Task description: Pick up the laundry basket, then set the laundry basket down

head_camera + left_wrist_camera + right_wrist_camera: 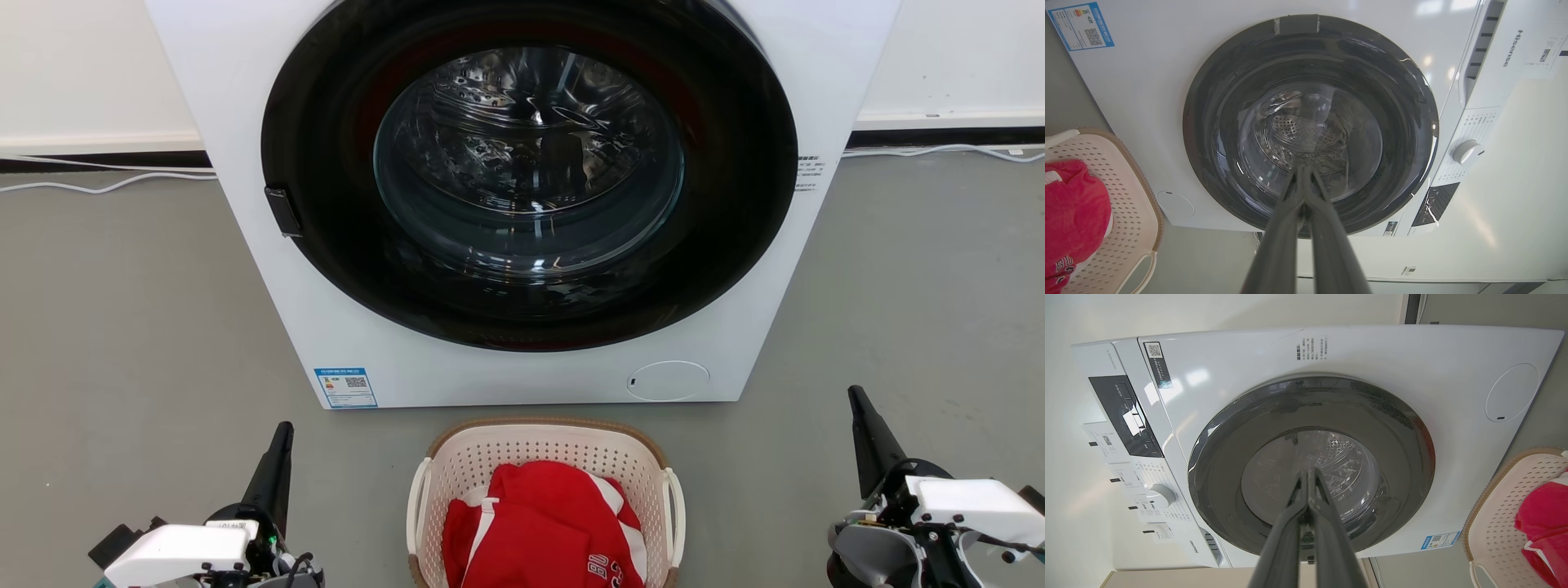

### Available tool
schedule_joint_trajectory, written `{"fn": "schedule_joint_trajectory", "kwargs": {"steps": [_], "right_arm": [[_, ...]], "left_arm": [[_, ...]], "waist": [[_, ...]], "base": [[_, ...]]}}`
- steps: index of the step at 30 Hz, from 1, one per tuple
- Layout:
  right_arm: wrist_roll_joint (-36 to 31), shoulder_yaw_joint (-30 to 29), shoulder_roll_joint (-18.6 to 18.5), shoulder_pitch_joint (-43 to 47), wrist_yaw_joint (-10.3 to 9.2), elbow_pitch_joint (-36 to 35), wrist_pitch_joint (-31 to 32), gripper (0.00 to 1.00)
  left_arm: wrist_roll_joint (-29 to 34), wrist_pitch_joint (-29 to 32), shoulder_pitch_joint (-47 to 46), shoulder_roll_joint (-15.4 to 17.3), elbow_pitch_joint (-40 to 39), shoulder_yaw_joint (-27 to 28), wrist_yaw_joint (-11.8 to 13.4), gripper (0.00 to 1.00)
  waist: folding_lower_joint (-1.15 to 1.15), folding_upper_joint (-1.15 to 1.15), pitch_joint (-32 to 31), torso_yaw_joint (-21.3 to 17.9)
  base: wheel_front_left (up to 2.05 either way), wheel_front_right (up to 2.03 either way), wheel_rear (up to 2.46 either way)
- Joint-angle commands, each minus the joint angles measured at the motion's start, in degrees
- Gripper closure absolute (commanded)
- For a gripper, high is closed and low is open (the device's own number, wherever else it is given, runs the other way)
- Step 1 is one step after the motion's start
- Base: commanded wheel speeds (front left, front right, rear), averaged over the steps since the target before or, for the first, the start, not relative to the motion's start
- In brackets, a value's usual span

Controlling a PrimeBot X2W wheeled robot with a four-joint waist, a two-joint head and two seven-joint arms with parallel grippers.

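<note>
The laundry basket [522, 453], cream-white and perforated with a brown rim and white side handles, stands on the grey floor just in front of the washer, with red clothing [543, 527] inside. It also shows at the left edge of the left wrist view [1122, 192] and at the right edge of the right wrist view [1502, 522]. My left gripper [283, 430] is shut and empty, on the basket's left and apart from it. On the basket's right, well clear of it, my right gripper [856, 394] is shut and empty. Both point toward the washer door [1303, 168] [1308, 473].
A white front-loading washer [522, 196] with a closed dark round door stands directly behind the basket. White cables [106, 184] run along the wall base on both sides. Bare grey floor [122, 327] lies on either side of the washer and basket.
</note>
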Motion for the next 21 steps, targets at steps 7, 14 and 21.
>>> {"fn": "schedule_joint_trajectory", "kwargs": {"steps": [7, 14, 21], "right_arm": [[0.39, 1.03, -0.09, -0.6, 0.42, -1.73, 0.43, 1.0], [-0.03, 0.22, 0.18, 0.71, -0.02, 1.62, -0.01, 0.0], [0.12, 0.87, 0.18, 0.57, 0.0, 1.26, -1.05, 0.0]], "left_arm": [[-0.35, 0.34, -3.17, 0.77, -1.64, 1.71, -0.34, 1.0], [0.02, -0.12, 0.85, -0.36, 1.79, -0.06, 0.09, 0.0], [0.03, -1.24, 0.66, -0.33, 1.26, -0.51, 0.06, 0.0]], "waist": [[0.0, 0.0, 0.0, 0.0], [0.0, 0.0, 0.01, 0.0], [0.13, 0.0, -0.08, 0.0]], "base": [[0.0, 0.0, 0.0], [0.0, 0.0, 0.0], [0.0, 0.0, 0.0]]}}
